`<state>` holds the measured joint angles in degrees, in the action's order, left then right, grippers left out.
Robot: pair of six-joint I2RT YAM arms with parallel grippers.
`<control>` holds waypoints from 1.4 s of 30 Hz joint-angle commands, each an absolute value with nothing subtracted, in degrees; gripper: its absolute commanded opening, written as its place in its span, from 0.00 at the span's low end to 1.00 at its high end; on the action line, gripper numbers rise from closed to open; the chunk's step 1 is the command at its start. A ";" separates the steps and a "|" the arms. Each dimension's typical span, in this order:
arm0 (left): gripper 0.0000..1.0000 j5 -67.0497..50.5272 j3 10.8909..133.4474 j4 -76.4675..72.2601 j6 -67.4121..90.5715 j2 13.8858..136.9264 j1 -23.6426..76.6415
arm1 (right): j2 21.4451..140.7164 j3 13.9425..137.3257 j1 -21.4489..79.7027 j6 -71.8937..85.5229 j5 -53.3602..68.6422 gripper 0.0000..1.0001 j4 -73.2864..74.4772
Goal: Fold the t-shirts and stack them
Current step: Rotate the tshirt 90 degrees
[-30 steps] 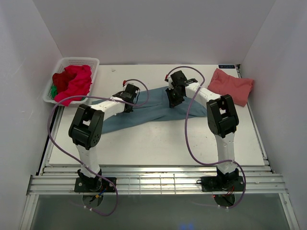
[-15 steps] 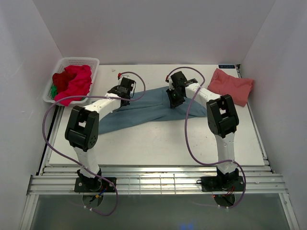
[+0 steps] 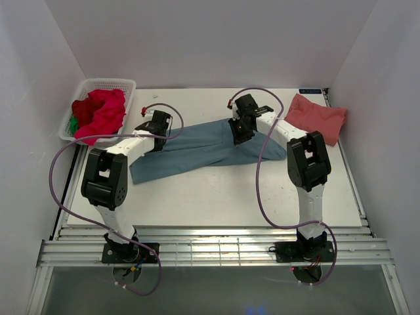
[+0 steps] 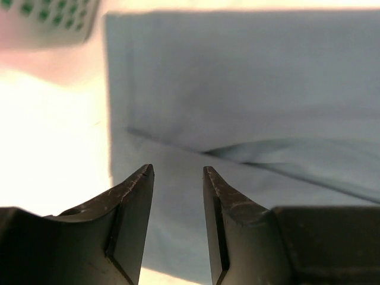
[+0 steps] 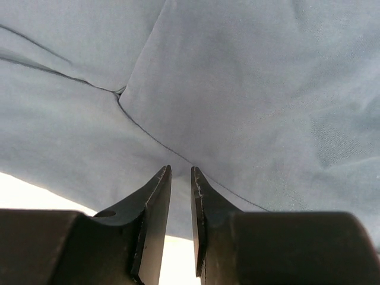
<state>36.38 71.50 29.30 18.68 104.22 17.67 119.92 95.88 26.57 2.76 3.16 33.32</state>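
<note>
**A:** What's in the basket (image 3: 131,92)?

**B:** It stands at the upper left of the overhead view, on the far corner of the worktop (image 3: 216,190). A red shirt (image 3: 104,110) is heaped in it and spills over the near rim. A scrap of green shirt (image 3: 73,123) shows at the left edge. What lies under the red one is hidden.

**A:** And the other shirts?

**B:** The blue shirt (image 3: 197,149) lies stretched and wrinkled across the middle of the frame, between the two arms. The pink shirt (image 3: 316,117) is a compact bundle at the upper right, apart from the blue one.

**A:** The tools?

**B:** The left tool (image 4: 178,168) has its jaws spread with nothing between them. Below it are the blue shirt's left edge and bare worktop. The right tool (image 5: 180,168) is over the shirt's upper edge, near centre frame. Its fingers are nearly together, leaving a thin slit with no cloth seen in it.

**A:** Anything unclear?

**B:** In the left wrist view the basket is only a blur at the top left, with green showing through its holes. Overhead, the left arm covers part of the blue shirt's left end. I can't tell whether either tool touches the cloth.
</note>
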 commanded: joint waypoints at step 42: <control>0.43 27.25 61.00 21.45 21.97 98.35 3.87 | 130.78 112.14 25.93 1.76 -10.19 0.24 31.29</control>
